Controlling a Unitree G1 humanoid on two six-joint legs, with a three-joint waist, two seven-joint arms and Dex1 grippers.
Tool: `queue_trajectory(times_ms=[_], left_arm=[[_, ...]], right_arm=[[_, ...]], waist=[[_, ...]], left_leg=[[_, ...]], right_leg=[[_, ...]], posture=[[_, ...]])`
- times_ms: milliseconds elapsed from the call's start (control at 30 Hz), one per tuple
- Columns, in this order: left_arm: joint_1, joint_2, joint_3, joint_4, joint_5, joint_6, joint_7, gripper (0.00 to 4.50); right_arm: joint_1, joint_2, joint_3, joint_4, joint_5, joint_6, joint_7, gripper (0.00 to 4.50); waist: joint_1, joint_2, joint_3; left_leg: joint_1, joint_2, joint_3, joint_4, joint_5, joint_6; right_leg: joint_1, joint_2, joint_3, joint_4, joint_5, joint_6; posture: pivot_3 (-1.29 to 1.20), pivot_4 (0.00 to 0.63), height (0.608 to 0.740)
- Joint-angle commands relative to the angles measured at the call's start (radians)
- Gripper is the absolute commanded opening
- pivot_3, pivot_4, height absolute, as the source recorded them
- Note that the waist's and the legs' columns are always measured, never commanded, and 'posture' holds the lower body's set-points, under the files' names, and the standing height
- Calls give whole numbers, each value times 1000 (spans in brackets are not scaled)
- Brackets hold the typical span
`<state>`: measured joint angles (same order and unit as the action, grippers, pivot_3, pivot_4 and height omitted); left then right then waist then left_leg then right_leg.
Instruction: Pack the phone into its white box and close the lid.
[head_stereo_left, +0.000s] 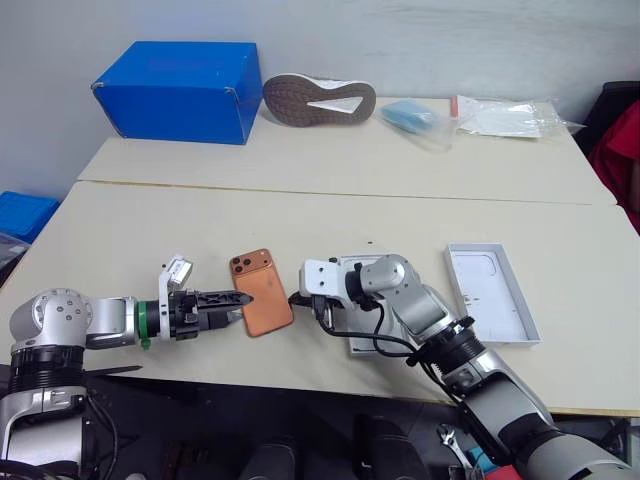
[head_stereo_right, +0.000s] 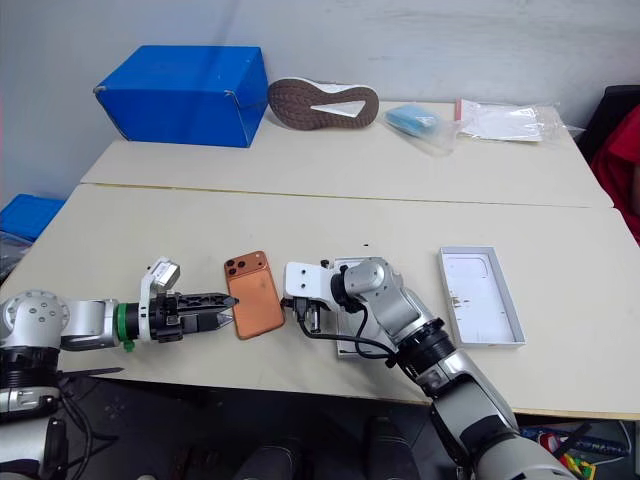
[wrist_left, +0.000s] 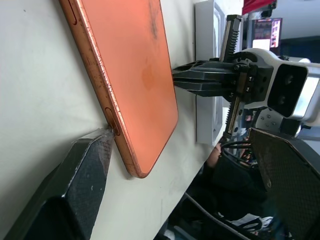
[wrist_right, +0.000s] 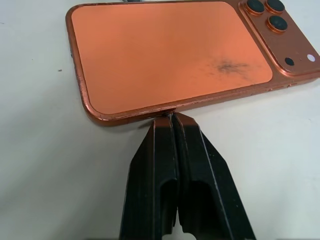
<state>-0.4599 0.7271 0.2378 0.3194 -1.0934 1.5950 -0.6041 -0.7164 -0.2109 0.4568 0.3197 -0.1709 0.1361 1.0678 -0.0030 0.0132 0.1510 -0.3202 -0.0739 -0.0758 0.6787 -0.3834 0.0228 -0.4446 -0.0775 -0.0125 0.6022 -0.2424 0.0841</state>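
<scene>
A: Where is the phone (head_stereo_left: 261, 292)?
B: It lies flat on the table (head_stereo_left: 330, 215). The left gripper (head_stereo_left: 238, 305) is at its left edge, the right gripper (head_stereo_left: 297, 297) at its right edge.
A: And the lid (head_stereo_left: 490, 292)?
B: Well right of the phone.

A beige table (head_stereo_left: 150, 215) carries the phone (head_stereo_left: 262, 291), the white box (head_stereo_left: 350, 335) beside it, and the lid (head_stereo_left: 490, 293) right; a blue box (head_stereo_left: 180, 90) and shoe (head_stereo_left: 318, 99) lie far.

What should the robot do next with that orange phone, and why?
Probably close the left hand on the phone. It lies flat on the table, the open fingers straddle one long edge, and the shut right hand braces the opposite edge.
</scene>
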Motion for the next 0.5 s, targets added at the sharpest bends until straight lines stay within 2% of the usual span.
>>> queue_trajectory(times_ms=[33,200,333,467,500], left_arm=[[-28,-59,-2,-32,-79,19,-49,4500],[-48,-76,71,2,-33,19,-32,4500],[-23,-70,62,-53,3,19,-12,4500],[-7,4,25,-75,42,19,13,4500],[-4,43,14,-78,13,19,-5,4500]], right_arm=[[6,42,41,-26,16,-6,4,50],[4,43,39,-17,15,-10,2,50],[6,43,39,-20,14,-11,4,50],[7,37,38,-20,12,-14,5,50],[7,36,38,-20,12,-14,5,50]], waist=[[-1,0,0],[-1,-1,1],[-1,-2,1],[-5,-2,1],[-8,-3,2]], left_leg=[[0,0,0,0,0,0],[0,0,0,0,0,0],[-1,0,0,0,0,0],[-1,1,0,0,0,0],[0,1,0,0,0,-1]], right_leg=[[0,0,0,0,0,0],[-1,0,-1,0,0,0],[-1,0,-1,0,0,0],[-1,0,-1,0,0,0],[-1,1,-1,0,0,0]], posture=[[0,150,740],[0,150,740],[0,150,740],[0,150,740],[0,150,740]])
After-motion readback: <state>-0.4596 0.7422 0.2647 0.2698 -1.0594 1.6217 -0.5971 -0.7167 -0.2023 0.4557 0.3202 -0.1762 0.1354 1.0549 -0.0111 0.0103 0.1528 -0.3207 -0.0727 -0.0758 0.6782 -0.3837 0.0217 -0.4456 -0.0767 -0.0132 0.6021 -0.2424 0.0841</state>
